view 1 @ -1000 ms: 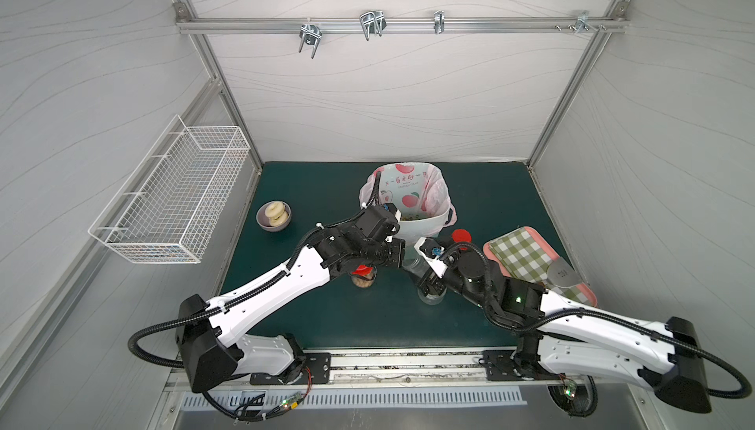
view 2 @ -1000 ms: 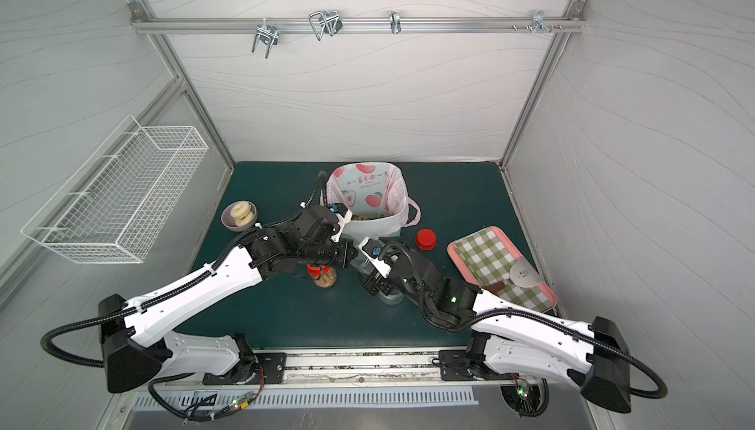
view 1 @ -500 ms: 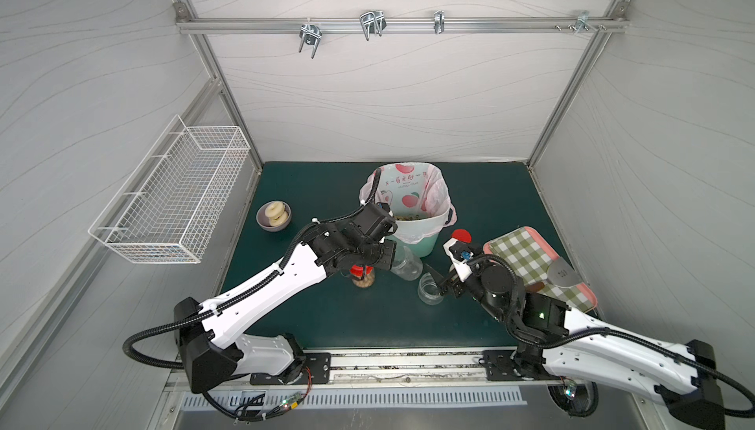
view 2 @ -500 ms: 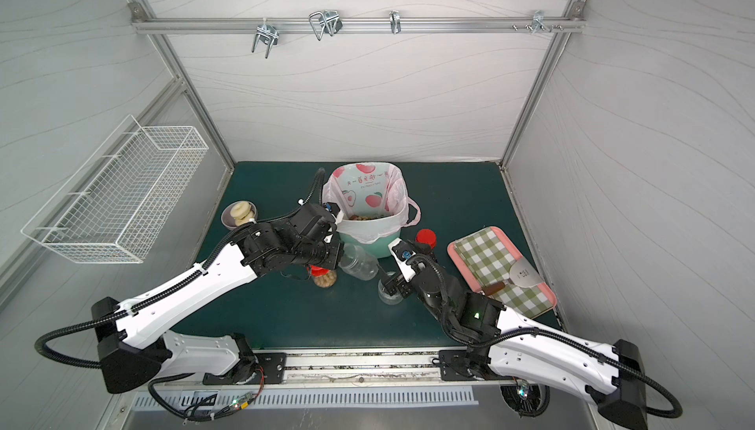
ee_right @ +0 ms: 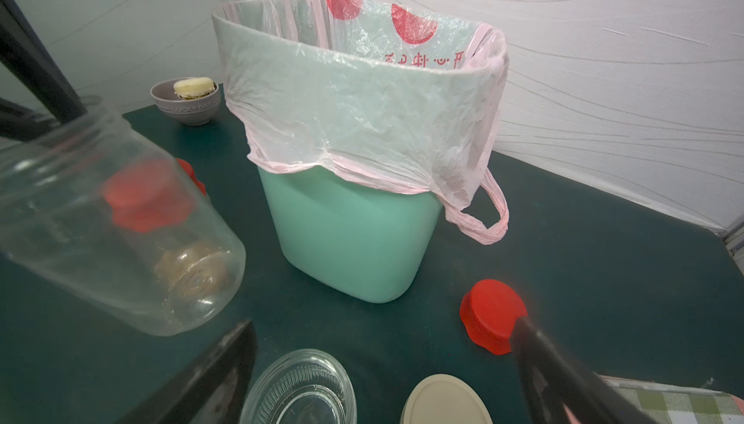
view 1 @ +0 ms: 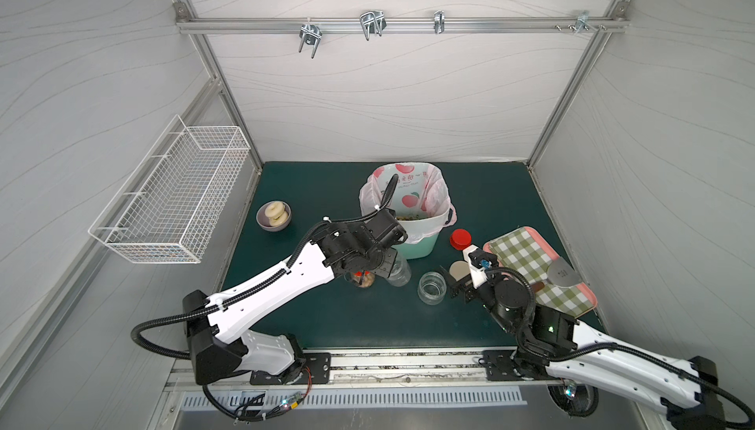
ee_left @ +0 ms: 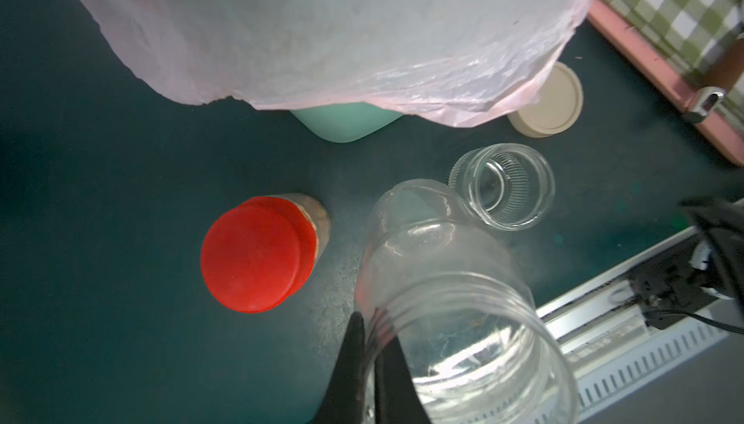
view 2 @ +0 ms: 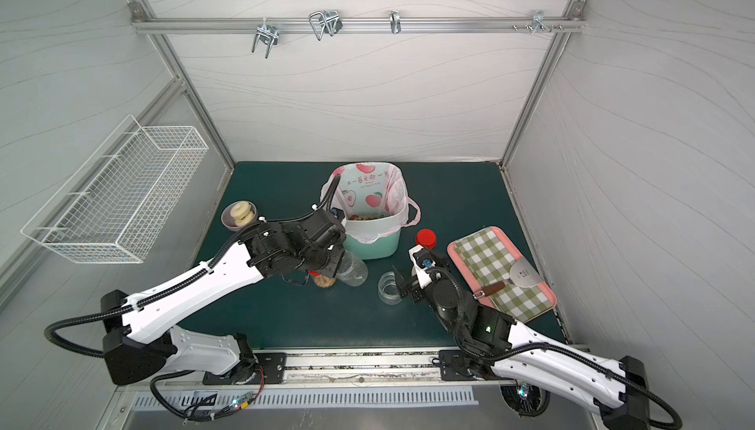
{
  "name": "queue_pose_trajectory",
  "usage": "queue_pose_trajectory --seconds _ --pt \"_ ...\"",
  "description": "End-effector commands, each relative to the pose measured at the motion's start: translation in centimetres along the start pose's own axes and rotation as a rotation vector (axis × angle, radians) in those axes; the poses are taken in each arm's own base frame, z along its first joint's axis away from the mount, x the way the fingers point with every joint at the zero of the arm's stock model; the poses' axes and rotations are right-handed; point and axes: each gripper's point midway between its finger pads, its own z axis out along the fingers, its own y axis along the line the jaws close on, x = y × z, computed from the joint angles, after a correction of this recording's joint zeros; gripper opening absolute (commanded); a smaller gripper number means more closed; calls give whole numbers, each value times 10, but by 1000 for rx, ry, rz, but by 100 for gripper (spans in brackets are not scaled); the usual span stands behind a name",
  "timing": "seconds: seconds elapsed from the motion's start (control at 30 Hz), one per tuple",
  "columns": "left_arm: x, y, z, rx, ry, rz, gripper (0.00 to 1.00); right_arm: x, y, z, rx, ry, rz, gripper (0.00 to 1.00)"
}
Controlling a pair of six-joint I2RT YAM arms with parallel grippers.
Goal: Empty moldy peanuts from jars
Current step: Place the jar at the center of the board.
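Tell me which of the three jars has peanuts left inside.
The tall jar with its red lid on, standing by the bin. The other tall jar, in the left claw, and the squat jar are lidless and empty.

You were working in a robot lab cell: white panels (view 1: 388,93) on an aluminium frame (view 1: 222,95), a hook rail (view 1: 408,25), a wire basket (view 1: 175,195), a green mat (view 1: 327,317), left arm (view 1: 269,289) and right arm (view 1: 613,362) bolted to a base rail (view 1: 408,366).

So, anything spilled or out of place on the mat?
No spill visible. Only oddity: the empty tall jar is tilted, pinched at its rim by the left gripper. Loose red lid and beige lid lie flat on the mat.
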Motion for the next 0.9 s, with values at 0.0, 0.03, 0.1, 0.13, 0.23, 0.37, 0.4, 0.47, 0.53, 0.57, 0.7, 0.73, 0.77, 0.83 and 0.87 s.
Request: queue_pose_trajectory --seconds 0.0,0.03,0.1,0.13,0.23,0.37,0.4,0.47,0.53,0.57,0.7,0.73,0.77,0.83,0.87 --pt "-5 1 3 -53 9 13 0 -6 -5 -1 16 -32 48 99" --pt "-4 -2 6 -48 24 11 0 -6 -5 -1 16 -29 49 99" --pt "-1 -7 13 -48 61 11 0 -5 -6 0 16 -27 50 99" --pt "0 -9 17 -54 77 17 0 -4 -6 0 15 -23 51 99" --pt "1 -15 23 -63 101 33 0 -4 -6 2 17 -17 54 99" --pt "2 -22 29 -63 121 42 0 -4 -6 2 16 -12 58 99" --pt "2 -23 30 -64 124 43 0 -4 -7 2 17 -11 59 99" --pt "3 -23 34 -72 134 44 0 -4 -7 2 16 -12 60 99" --pt "4 -23 39 -84 142 48 0 -4 -7 2 16 -12 62 99" --pt "4 -23 41 -92 148 49 0 -4 -7 2 16 -13 65 99" --pt "4 -22 51 -119 160 54 0 -4 -8 1 15 -16 70 99" --pt "5 -22 54 -128 166 55 0 -3 -8 1 15 -14 70 99" --pt "6 -22 57 -135 173 58 0 -3 -8 1 16 -16 70 99" --pt "7 -22 62 -143 181 59 0 -3 -8 1 15 -15 74 99" --pt "8 -22 64 -147 185 62 0 -3 -8 0 15 -17 74 99"
